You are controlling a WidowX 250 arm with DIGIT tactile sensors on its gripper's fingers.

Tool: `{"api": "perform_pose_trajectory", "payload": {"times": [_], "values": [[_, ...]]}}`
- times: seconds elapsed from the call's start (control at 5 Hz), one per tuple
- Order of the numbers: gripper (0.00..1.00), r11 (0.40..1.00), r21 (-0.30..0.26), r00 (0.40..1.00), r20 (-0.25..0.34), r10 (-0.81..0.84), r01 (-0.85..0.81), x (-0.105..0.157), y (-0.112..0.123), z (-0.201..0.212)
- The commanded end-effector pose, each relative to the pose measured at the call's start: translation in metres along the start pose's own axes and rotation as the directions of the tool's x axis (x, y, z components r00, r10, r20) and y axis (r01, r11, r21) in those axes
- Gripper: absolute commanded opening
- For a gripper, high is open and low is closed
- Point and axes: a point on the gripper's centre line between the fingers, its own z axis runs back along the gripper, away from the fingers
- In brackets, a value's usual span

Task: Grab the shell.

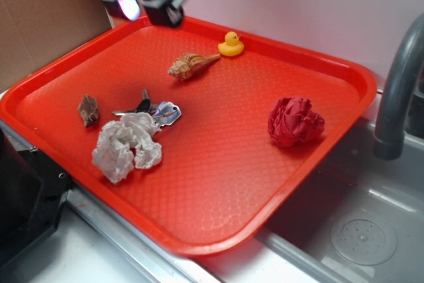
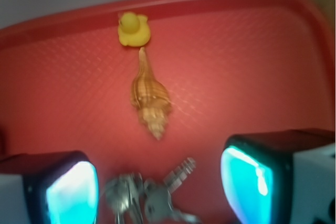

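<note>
The tool hangs in the air over the far end of a red tray. Its two fingers are spread wide apart, with nothing between them. The pads glow blue-green in the wrist view. It touches nothing.

Right under the tool, between its two fingers in the wrist view, lies a bunch of silver keys. They rest flat on the tray.

A little past the keys lies the shell. It is tan and cream with bumpy rings. Its fat, knobby end points back at the tool, and its long thin tail points away. The shell lies flat on the tray, lined up with the gap between the fingers. It is apart from the keys.

Just past the tip of the shell's tail sits a small yellow duck. It is very close to the tail, but I cannot tell if they touch. The duck sits near the tray's raised rim.

In the outside view, more things lie farther from the tool. A crumpled white cloth lies against the keys. A small brown chunk lies off to one side of it. A crumpled red cloth lies alone, well apart from the rest. Beside the tray there is a grey sink with a dark tap.
</note>
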Motion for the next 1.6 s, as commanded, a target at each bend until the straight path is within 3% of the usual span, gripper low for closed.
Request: {"api": "perform_pose_trajectory", "payload": {"times": [0.0, 0.6, 0.8, 1.0, 1.2, 1.4], "values": [[1.00, 0.998, 0.031, 0.997, -0.049, -0.061, 0.062, -0.001, -0.019, -0.043], [1.00, 0.995, 0.059, 0.994, -0.080, -0.070, 0.075, -0.006, -0.018, -0.051], [0.84, 0.990, 0.102, 0.991, -0.105, -0.084, 0.094, -0.016, -0.018, -0.058], [0.00, 0.981, 0.160, 0.989, -0.114, -0.093, 0.110, -0.025, -0.020, -0.060], [0.10, 0.982, 0.165, 0.990, -0.122, -0.075, 0.095, -0.031, -0.015, -0.053], [0.83, 0.983, 0.161, 0.990, -0.126, -0.068, 0.088, -0.033, -0.015, -0.048]]}}
